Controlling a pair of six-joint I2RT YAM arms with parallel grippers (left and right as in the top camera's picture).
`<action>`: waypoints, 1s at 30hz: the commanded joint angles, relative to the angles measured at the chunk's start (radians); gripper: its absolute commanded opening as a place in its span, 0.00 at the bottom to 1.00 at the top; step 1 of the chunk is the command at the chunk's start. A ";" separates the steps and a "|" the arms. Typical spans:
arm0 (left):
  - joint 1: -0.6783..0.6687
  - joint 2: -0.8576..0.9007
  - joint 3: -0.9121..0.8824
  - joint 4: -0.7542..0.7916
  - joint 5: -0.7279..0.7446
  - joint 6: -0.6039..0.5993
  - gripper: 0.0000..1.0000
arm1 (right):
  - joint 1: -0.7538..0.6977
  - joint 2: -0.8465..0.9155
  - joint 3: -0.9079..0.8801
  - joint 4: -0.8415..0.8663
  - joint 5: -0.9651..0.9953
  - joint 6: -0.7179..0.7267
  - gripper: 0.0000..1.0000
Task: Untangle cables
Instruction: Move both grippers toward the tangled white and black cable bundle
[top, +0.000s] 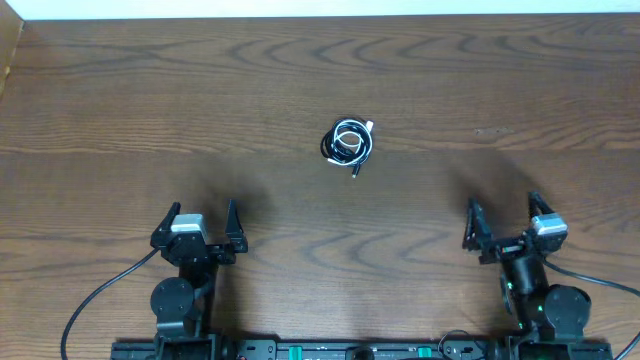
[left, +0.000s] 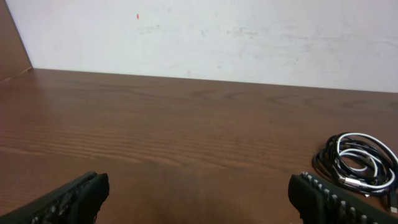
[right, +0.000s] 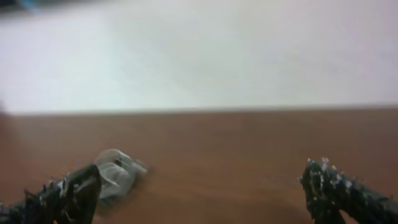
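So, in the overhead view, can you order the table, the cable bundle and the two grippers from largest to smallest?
1. table
2. left gripper and right gripper: they look alike, so I would not rank them
3. cable bundle, clearly the smallest

Overhead camera: straight down, high above cables (top: 349, 143), table (top: 120, 90) running out of frame at the sides. Left wrist camera: low, left of cables, facing wall (left: 249, 31) beyond. Right wrist camera: low, right of cables, same facing, blurred. Overhead, left wrist share cables.

Cables (top: 349, 143) coiled mid-table (top: 150, 110)
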 joint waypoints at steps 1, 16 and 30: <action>-0.005 -0.006 -0.019 -0.030 0.012 0.014 0.98 | -0.001 -0.005 -0.001 0.135 -0.173 0.177 0.99; -0.005 -0.006 -0.019 -0.030 0.012 0.014 0.98 | -0.001 0.055 0.244 0.486 0.029 -0.215 0.99; -0.005 -0.006 -0.019 -0.030 0.012 0.014 0.97 | -0.001 0.781 0.993 -0.452 -0.441 -0.275 0.99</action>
